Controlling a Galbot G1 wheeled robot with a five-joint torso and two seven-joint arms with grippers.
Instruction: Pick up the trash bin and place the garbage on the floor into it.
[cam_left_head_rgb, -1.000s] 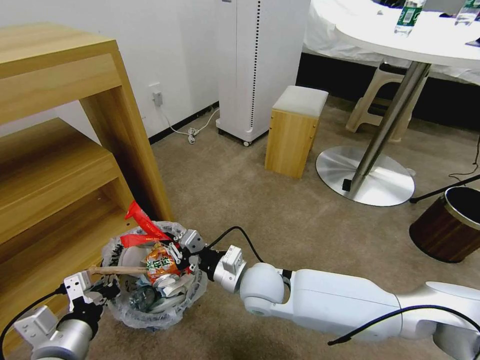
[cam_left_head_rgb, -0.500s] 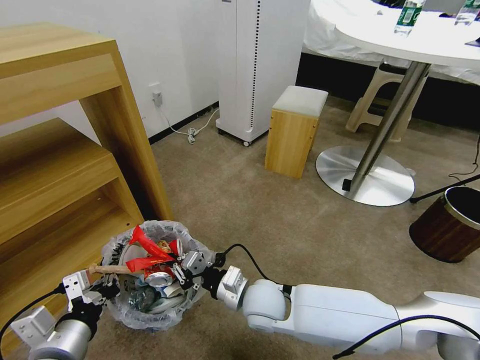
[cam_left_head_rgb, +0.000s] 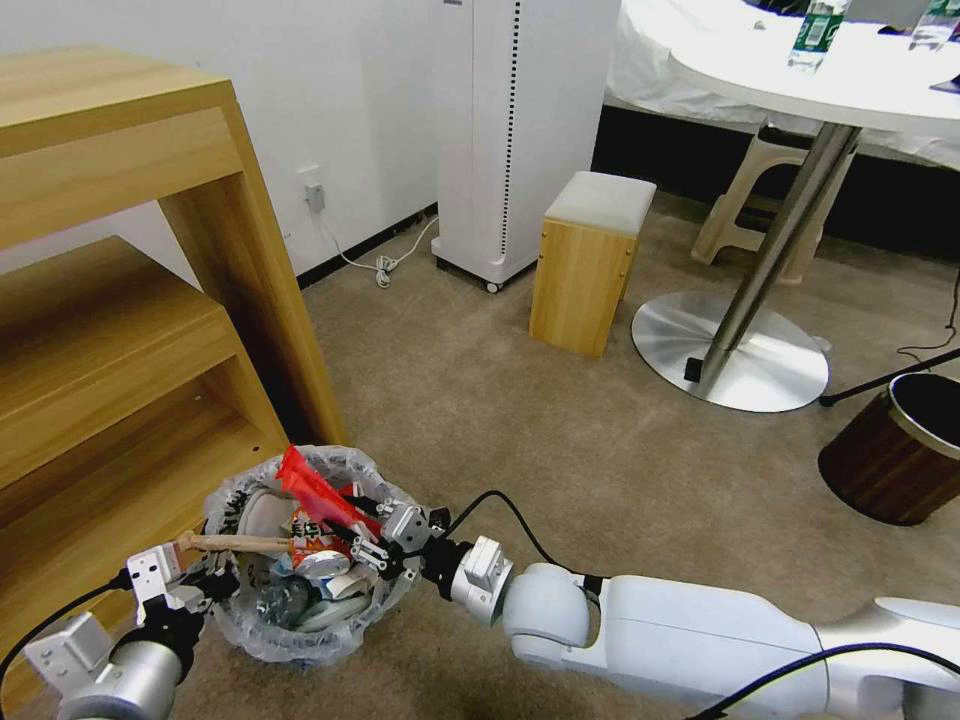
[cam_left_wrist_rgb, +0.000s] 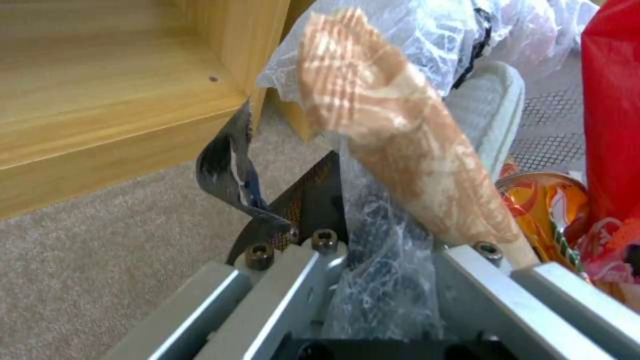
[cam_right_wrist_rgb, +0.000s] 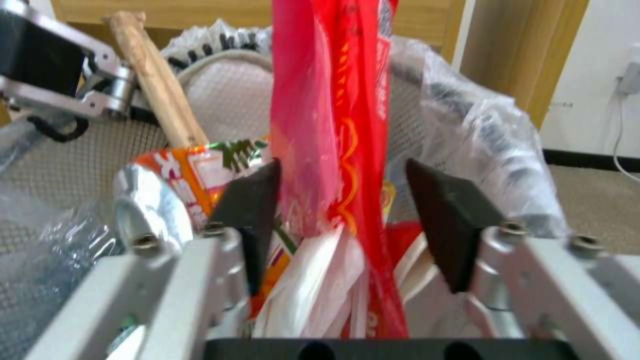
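Trash bin (cam_left_head_rgb: 300, 630) rim pinched by left gripper (cam_left_head_rgb: 200, 585).

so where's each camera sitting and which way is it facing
Head view: high on the robot, facing forward and down at the trash bin and floor; both arms show.
Left wrist view: behind the left pincer, shut on the bin's rim.
Right wrist view: behind the open right pincer, straddling the red wrapper.
All share the wooden stick.

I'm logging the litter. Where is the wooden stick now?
In the head view, the wooden stick lies across the trash bin's left rim, beside the left pincer.
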